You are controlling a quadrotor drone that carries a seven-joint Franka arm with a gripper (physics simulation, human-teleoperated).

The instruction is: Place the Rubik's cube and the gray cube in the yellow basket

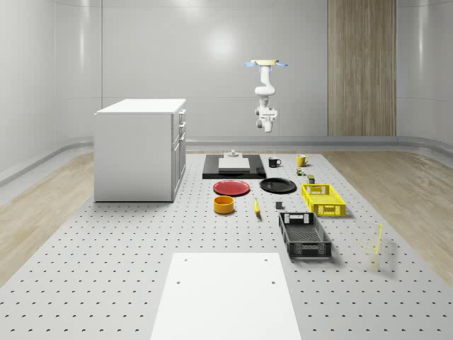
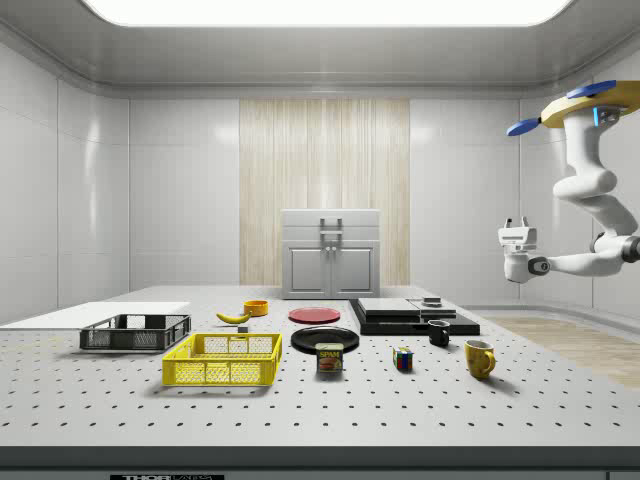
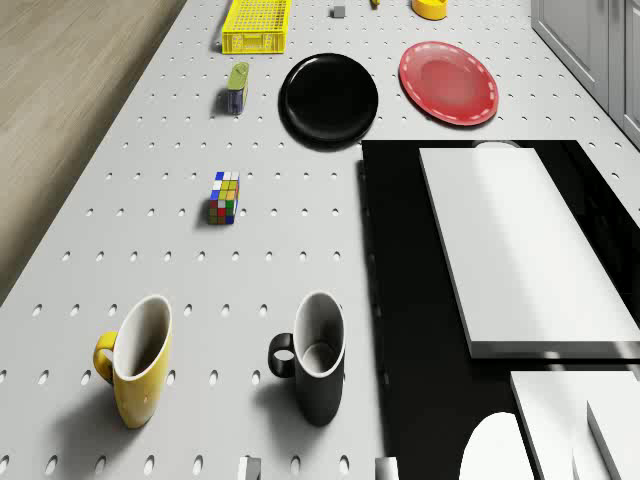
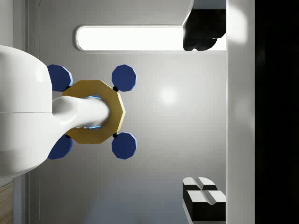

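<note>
Yellow basket (image 1: 324, 210) holds neither cube. Whole-scene view: Rubik's cube (image 1: 301, 171) sits at its 11 o'clock, near; gray cube (image 1: 279, 205) at its 9 o'clock, apart. Drone (image 1: 266, 64) hovers high over the table's far end, gripper (image 1: 266, 127) hanging well above the mugs.

Side view: drone (image 2: 585, 103) at 2 o'clock, arm folded, gripper (image 2: 515, 232) far above the table. Rubik's cube (image 2: 403, 359) lies at the basket's (image 2: 222, 372) 3 o'clock, a can between them.

Drone view: Rubik's cube (image 3: 224, 197) lies between the mugs and the basket (image 3: 256, 40); gray cube (image 3: 339, 12) just beside the basket.

Wrist view: gripper (image 4: 202, 114) faces up at the drone (image 4: 114, 112), fingers (image 4: 203, 196) spread, grasping nothing.

Judgement: approach step, nothing picked yet. Next move calls for turning the wrist downward and descending onto the Rubik's cube.
</note>
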